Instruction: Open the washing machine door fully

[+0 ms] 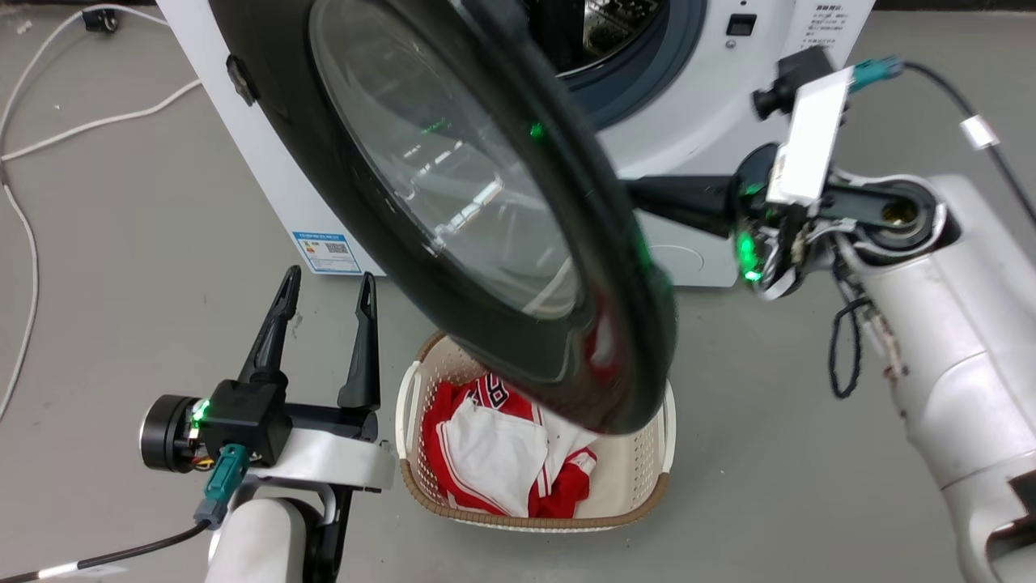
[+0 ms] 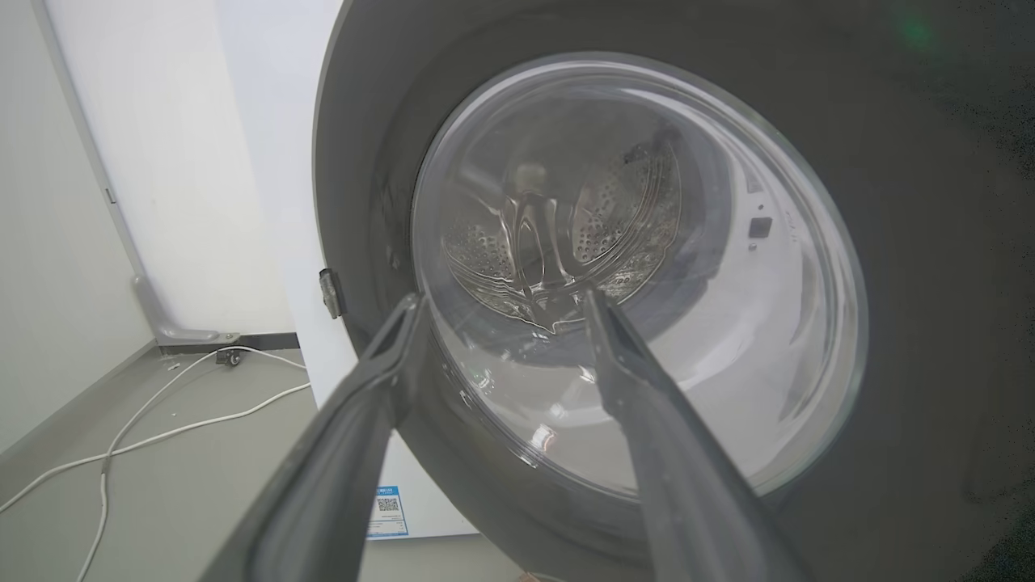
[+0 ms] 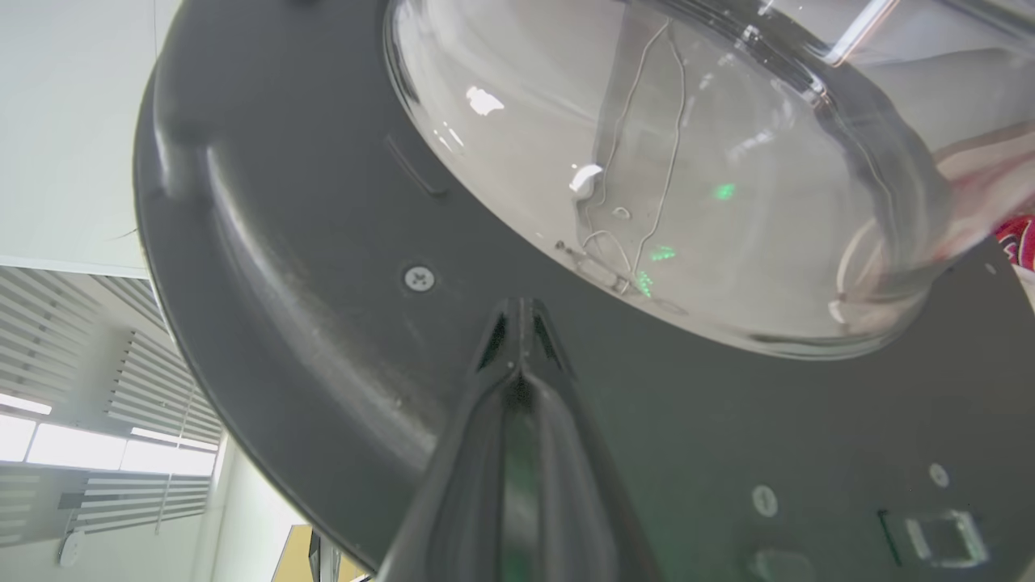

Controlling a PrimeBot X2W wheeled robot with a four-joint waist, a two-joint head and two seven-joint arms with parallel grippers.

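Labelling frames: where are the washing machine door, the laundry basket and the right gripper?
washing machine door (image 1: 445, 202): head view, glass bowl centre.
laundry basket (image 1: 638, 470): head view, bare inner wall.
right gripper (image 3: 517, 319): right wrist view, between fingertips.

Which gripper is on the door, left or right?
The right gripper: its fingers are shut together with tips on the dark inner face of the washing machine door. The left gripper is open, holding nothing, clear of the door.

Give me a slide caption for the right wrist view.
Shut right gripper at the inner face of the round glossy black washing machine door.
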